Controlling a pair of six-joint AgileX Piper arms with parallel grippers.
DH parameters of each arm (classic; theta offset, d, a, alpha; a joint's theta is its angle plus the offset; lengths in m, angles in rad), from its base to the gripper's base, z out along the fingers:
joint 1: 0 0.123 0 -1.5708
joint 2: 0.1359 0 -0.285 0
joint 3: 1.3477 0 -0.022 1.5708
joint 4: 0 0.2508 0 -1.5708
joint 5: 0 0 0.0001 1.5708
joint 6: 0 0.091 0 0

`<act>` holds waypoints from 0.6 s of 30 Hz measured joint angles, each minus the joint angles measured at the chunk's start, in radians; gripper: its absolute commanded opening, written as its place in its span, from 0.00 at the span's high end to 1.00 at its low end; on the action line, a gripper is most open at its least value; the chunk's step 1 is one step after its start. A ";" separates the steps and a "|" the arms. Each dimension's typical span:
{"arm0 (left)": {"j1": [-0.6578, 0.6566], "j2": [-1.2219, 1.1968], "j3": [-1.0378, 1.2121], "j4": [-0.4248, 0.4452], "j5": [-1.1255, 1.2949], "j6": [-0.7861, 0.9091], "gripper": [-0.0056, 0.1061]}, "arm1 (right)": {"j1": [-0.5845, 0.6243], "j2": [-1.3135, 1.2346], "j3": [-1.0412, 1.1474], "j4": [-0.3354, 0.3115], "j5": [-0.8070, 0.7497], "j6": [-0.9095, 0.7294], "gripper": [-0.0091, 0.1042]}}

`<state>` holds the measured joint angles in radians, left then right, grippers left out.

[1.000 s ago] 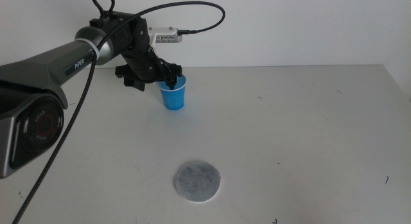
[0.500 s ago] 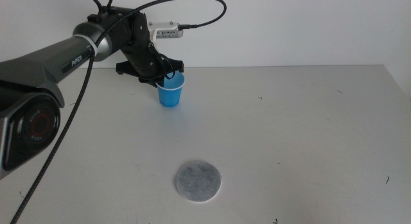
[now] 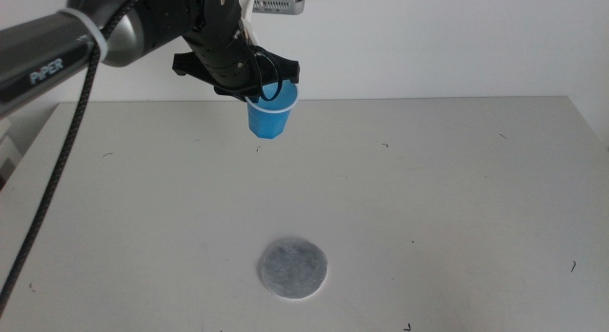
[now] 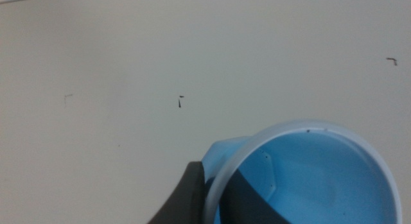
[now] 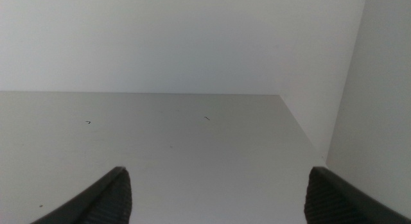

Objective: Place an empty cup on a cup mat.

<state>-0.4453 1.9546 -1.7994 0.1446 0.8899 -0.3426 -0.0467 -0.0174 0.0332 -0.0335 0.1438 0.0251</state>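
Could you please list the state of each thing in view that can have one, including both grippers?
Cup: empty, lifted clear of the table, slightly tilted, gripped at its rim.
Cup mat: flat on the table, bare, nothing on it.
Left gripper: shut on the cup's rim, one jaw inside and one outside, raised above the table's far side.
Right gripper: open, empty, waiting out of the middle view.

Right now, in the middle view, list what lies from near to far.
Flat round grey felt cup mat → small bright blue tapered cup, lifted off the white table by the left gripper, which pinches its rim.
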 measured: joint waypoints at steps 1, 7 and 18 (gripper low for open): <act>-0.012 -0.031 0.028 0.003 -0.002 -0.012 0.88 | 0.000 0.000 0.000 0.000 0.000 0.000 0.09; -0.077 -0.208 0.192 0.010 -0.021 -0.090 0.88 | 0.000 0.000 0.000 0.000 0.000 0.000 0.09; -0.213 -0.356 0.463 0.046 -0.100 -0.255 0.88 | 0.000 0.000 0.000 0.000 0.000 0.000 0.09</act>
<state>-0.6587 1.5983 -1.3364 0.1907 0.7894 -0.5980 -0.0467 -0.0174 0.0332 -0.0335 0.1438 0.0251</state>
